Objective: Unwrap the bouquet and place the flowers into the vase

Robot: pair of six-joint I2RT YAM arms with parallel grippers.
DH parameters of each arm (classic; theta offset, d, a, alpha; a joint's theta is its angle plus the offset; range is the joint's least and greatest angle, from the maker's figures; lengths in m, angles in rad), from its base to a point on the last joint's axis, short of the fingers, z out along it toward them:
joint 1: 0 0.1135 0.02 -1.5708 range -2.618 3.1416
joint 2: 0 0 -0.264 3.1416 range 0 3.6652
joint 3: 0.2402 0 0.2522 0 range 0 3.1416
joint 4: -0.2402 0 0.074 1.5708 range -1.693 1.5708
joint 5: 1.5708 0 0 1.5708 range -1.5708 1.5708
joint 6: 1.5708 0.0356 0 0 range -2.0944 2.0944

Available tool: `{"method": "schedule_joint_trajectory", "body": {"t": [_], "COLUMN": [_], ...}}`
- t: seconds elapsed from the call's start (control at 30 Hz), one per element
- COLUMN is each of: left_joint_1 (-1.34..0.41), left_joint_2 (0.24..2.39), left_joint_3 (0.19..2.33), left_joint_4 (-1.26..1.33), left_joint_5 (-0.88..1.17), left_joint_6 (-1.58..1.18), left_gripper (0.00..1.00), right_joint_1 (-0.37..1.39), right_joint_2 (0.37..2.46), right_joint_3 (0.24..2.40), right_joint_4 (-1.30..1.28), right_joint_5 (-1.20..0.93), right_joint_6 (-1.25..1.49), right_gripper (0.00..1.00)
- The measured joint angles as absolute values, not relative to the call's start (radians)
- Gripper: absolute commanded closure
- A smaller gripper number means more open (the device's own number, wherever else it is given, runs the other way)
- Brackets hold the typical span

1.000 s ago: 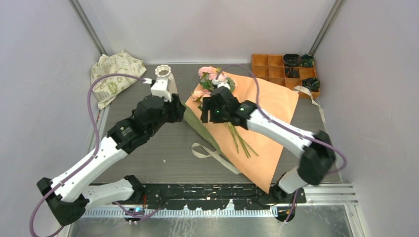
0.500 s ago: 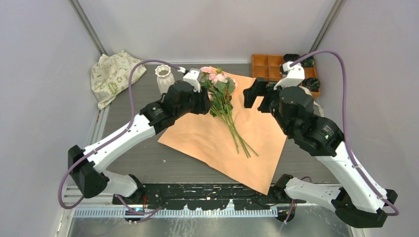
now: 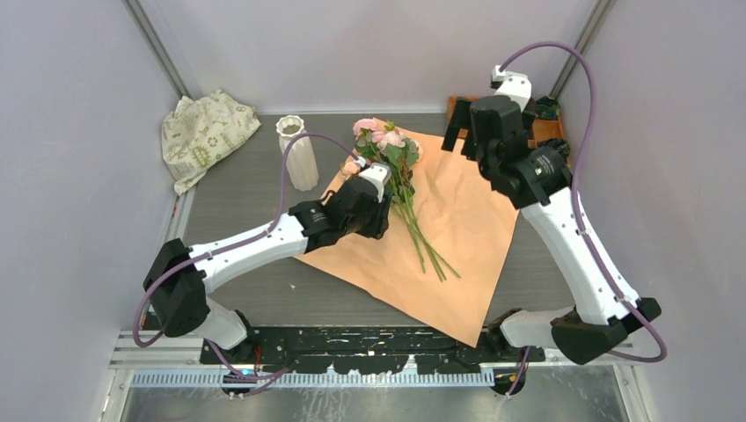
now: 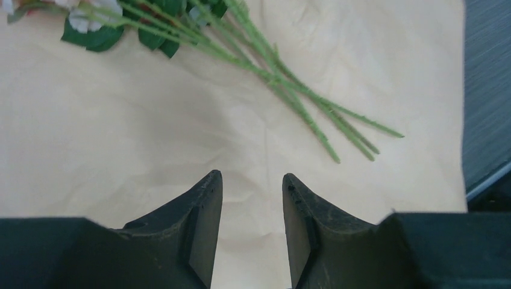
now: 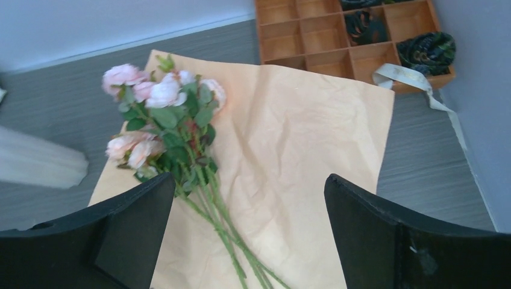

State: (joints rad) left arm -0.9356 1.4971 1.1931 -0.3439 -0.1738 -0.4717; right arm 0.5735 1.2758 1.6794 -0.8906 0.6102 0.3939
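Find the flowers [image 3: 403, 186] loose on the paper [image 3: 466, 207], near the standing vase [image 3: 299, 156]. Lower left claw [image 4: 252, 176], part open and empty, onto the stems [image 4: 301, 111]; pinch all softly. Right claw [image 5: 250, 180] wide open, empty.

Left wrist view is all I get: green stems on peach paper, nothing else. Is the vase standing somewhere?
Observer: Yes, the vase stands upright and empty, left of the paper.
Operator: Where is the other arm?
Observer: The right gripper is raised above the far side of the paper, open, holding nothing.
Operator: And the ribbon?
Observer: The ribbon is draped at the edge of the wooden tray, right of the paper.
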Motion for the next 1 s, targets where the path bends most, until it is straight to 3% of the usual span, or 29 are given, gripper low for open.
{"method": "schedule_joint_trajectory", "body": {"t": [0.13, 0.33, 0.63, 1.0], "left_joint_1": [-0.934, -0.934, -0.934, -0.880], "left_joint_2": [1.496, 1.508, 1.485, 1.240], "left_joint_3": [1.105, 1.011, 0.990, 1.079], "left_joint_4": [-0.332, -0.327, -0.358, -0.496], "left_joint_5": [-0.199, -0.218, -0.293, -0.506], "left_joint_6": [-0.489, -0.517, -0.523, -0.493], "left_gripper": [0.58, 0.61, 0.58, 0.54], "right_joint_1": [0.434, 0.403, 0.376, 0.397], "right_joint_2": [1.368, 1.629, 1.911, 2.099], "right_joint_3": [1.697, 1.709, 1.717, 1.784], "right_joint_4": [-0.883, -0.830, -0.746, -0.719], "right_joint_5": [0.526, 0.414, 0.221, 0.046], "right_joint_6": [0.391, 0.376, 0.380, 0.400], "right_gripper": [0.01, 0.02, 0.38, 0.41]}}
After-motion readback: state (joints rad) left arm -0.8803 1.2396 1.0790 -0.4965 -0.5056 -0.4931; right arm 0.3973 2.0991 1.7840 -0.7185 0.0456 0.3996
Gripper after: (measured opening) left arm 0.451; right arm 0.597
